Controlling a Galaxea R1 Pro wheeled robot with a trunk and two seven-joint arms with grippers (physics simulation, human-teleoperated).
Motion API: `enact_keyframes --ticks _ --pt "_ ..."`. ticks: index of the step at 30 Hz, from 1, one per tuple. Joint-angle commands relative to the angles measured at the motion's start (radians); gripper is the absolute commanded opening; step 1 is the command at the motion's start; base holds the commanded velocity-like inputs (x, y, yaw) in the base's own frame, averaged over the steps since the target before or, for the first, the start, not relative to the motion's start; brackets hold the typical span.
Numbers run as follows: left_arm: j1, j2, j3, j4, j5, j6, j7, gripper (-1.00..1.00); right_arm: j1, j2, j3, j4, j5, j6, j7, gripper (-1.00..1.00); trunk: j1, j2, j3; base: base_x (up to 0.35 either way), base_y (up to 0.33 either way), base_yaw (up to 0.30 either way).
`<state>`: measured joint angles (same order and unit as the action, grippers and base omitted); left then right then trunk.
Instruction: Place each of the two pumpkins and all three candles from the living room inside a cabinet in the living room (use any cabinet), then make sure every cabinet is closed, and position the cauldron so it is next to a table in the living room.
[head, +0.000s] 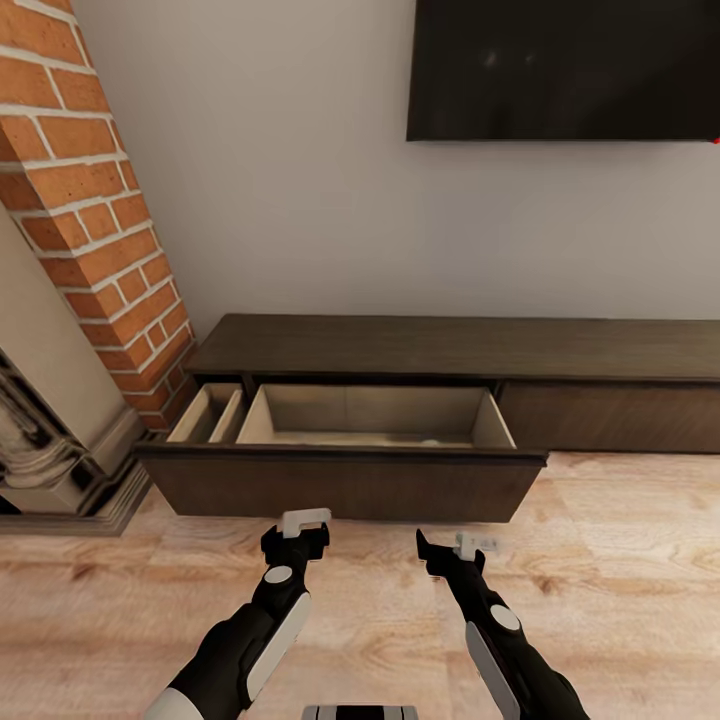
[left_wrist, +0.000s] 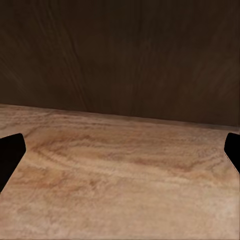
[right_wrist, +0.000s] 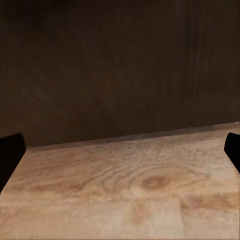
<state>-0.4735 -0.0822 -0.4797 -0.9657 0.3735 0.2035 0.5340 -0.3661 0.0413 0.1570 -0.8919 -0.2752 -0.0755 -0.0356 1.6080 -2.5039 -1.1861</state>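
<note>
We face the cabinet (head: 450, 350) | drawer (head: 375, 418) pulled out | left gripper (left_wrist: 120, 150) and right gripper (right_wrist: 120, 150) spread wide, empty

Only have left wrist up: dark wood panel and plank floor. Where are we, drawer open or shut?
Observer: Head view shows the cabinet against the wall with its left drawer pulled out. That dark panel is the drawer's front.
Operator: Anything inside?
Observer: The pale top of something small, likely a candle, shows just behind the drawer front; the drawer front hides the near floor of it.
Operator: Right tool?
Observer: The right tool is low in front of the drawer front, level with the left tool; its wrist view shows both fingertips wide apart with nothing between them.
</note>
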Motion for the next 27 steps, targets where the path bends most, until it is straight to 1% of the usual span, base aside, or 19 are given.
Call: enact_keyframes --ticks 1,6,8,12,14,17,19,24,27 --pt "-0.001 0.001 -0.003 -0.001 0.005 0.004 0.007 1.0 -0.001 -0.001 0.003 0.001 -0.01 -0.007 -0.004 1.0 0.0 0.0 -0.001 0.102 0.0 0.0" --pt "-0.001 0.0 -0.003 -0.001 0.005 0.004 0.006 1.0 -0.001 -0.001 0.003 0.003 -0.01 -0.012 -0.007 1.0 0.0 0.0 -0.001 0.153 0.0 0.0" --pt "-0.001 0.001 -0.003 -0.001 0.005 0.004 0.006 1.0 -0.001 0.0 0.003 0.003 -0.01 -0.013 -0.018 1.0 0.0 0.0 -0.001 0.197 0.0 0.0" --pt "-0.001 0.001 -0.003 0.0 0.004 0.003 0.006 1.0 -0.001 0.0 0.003 0.006 -0.01 -0.013 -0.038 1.0 0.0 0.0 -0.001 0.056 0.0 0.0" --pt "-0.001 0.001 -0.003 0.0 0.004 0.003 0.006 1.0 -0.001 0.0 0.003 0.007 -0.009 -0.014 -0.058 1.0 0.0 0.0 -0.001 0.014 0.0 0.0" --pt "-0.001 0.001 -0.003 0.001 0.004 0.003 0.006 1.0 -0.001 0.0 0.004 0.006 -0.005 -0.015 -0.117 1.0 0.0 0.0 -0.001 0.005 0.0 0.0" --pt "-0.001 0.001 -0.003 0.001 0.004 0.003 0.006 1.0 -0.001 0.0 0.004 0.006 -0.002 -0.021 -0.141 1.0 0.0 0.0 -0.001 0.002 0.0 0.0" --pt "-0.001 0.001 -0.003 0.01 0.004 0.003 0.004 1.0 -0.001 0.0 0.004 0.014 0.0 -0.04 -0.158 1.0 0.0 0.0 -0.001 0.008 0.024 0.0" --pt "-0.001 0.001 -0.004 0.015 0.003 0.004 0.003 1.0 -0.001 0.0 0.004 0.016 0.0 -0.042 -0.16 1.0 0.0 0.0 -0.001 0.121 0.012 0.0"
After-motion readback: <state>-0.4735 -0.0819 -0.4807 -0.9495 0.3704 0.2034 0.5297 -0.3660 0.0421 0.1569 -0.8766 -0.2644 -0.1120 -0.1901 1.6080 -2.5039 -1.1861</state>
